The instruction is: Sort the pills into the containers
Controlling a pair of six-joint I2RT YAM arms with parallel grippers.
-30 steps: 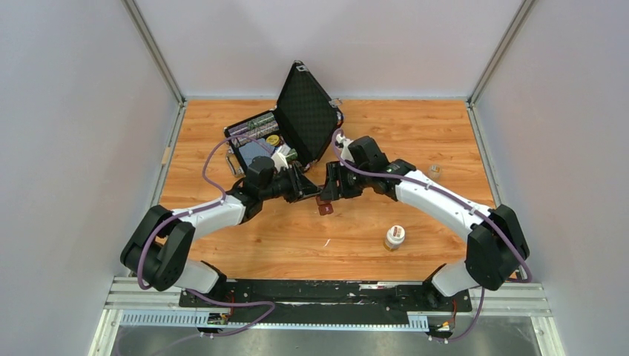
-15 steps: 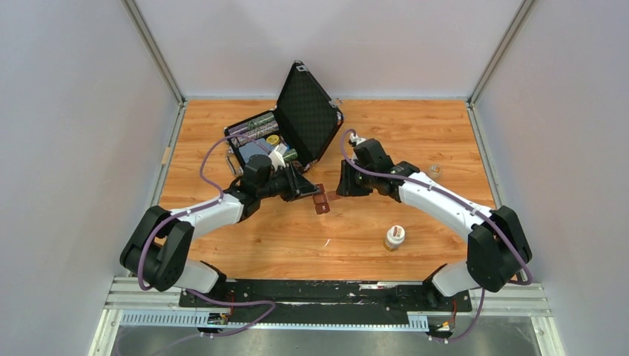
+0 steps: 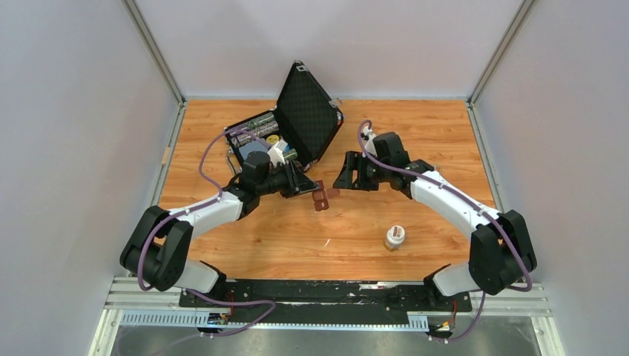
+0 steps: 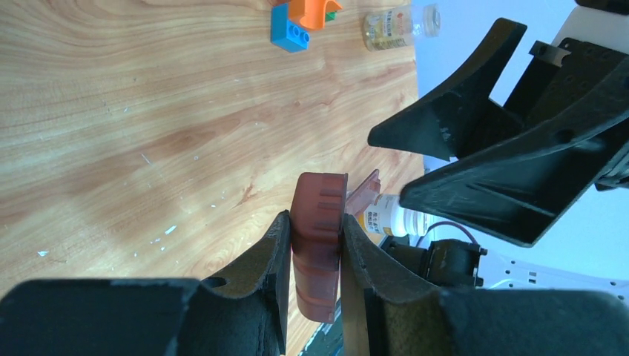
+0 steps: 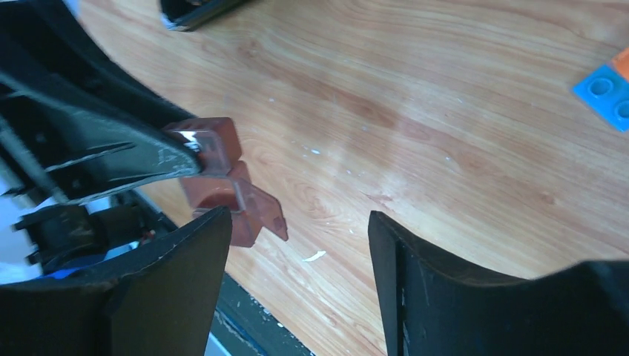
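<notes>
The containers [image 3: 320, 200], a small brown strip of joined compartments, hang above the table at its middle. My left gripper [image 3: 311, 190] is shut on the strip, whose body [image 4: 319, 222] is pinched between both fingers [image 4: 276, 252]. One lid [image 5: 259, 211] at the strip's middle stands flipped open. My right gripper [image 3: 348, 178] is open just right of the strip, not touching it. In the right wrist view the gripper [image 5: 298, 219] has only table between its fingers, with the containers [image 5: 215, 144] up left. The pills themselves are out of view.
A white pill bottle [image 3: 394, 237] stands at the front right, also seen from the left wrist [image 4: 393, 215]. A small clear jar [image 3: 435, 172] sits at the right. The open black case [image 3: 297, 126] holds items at the back. Toy bricks [image 4: 297, 22] lie on the wood.
My right gripper has drawn back to the right, away from the strip, and opened. One lid of the strip now sticks out open. The left gripper has kept its hold.
</notes>
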